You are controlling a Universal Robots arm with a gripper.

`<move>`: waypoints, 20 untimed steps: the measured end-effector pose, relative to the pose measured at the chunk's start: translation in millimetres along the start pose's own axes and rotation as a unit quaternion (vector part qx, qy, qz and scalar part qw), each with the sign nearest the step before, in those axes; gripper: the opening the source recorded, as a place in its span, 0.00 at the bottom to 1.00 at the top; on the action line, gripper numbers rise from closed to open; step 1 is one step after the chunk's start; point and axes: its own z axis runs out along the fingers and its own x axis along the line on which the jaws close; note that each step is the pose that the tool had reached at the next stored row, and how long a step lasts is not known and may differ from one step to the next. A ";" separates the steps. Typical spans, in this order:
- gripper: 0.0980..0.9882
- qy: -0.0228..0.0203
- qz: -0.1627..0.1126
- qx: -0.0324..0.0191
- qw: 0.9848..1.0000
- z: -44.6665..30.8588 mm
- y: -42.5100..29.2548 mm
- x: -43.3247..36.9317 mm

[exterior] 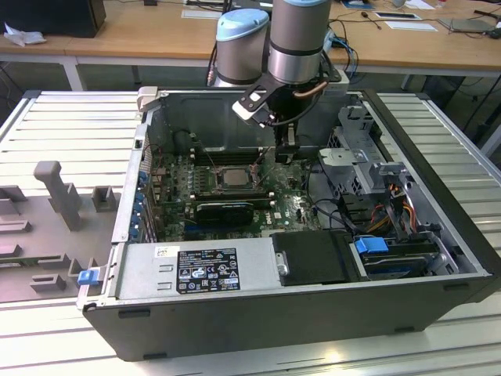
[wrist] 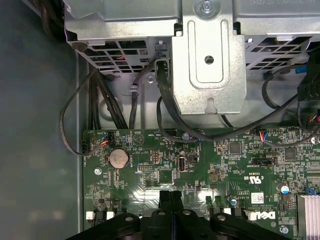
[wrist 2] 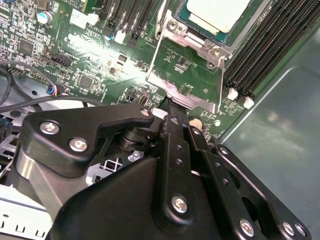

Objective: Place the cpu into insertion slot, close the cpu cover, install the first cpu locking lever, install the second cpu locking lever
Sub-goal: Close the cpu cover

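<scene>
The cpu lies with its pale metal face up in the insertion slot, and it appears in the exterior view as a light square on the green board. The cpu cover, a thin silvery frame with the board showing through its window, is swung open away from the slot. My gripper is shut, its black fingers pressed together. The tips are near the cover's free edge. In the exterior view the gripper hangs inside the case, just to the exterior view's right of the slot.
Black memory slots flank the slot. A long black card lies in front of it. A silvery drive cage and looping black cables stand close to the fingers, with a coin battery on the board. The case's walls enclose everything.
</scene>
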 end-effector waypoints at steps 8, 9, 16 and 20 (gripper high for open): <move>0.01 0.000 0.000 0.000 1.000 0.1 -2.0 -0.1; 0.01 0.000 0.000 0.000 1.000 0.0 -3.7 -0.1; 0.01 0.000 0.000 0.000 1.000 -0.4 -11.6 -0.4; 0.01 0.000 0.000 0.000 1.000 -0.5 -13.3 -0.4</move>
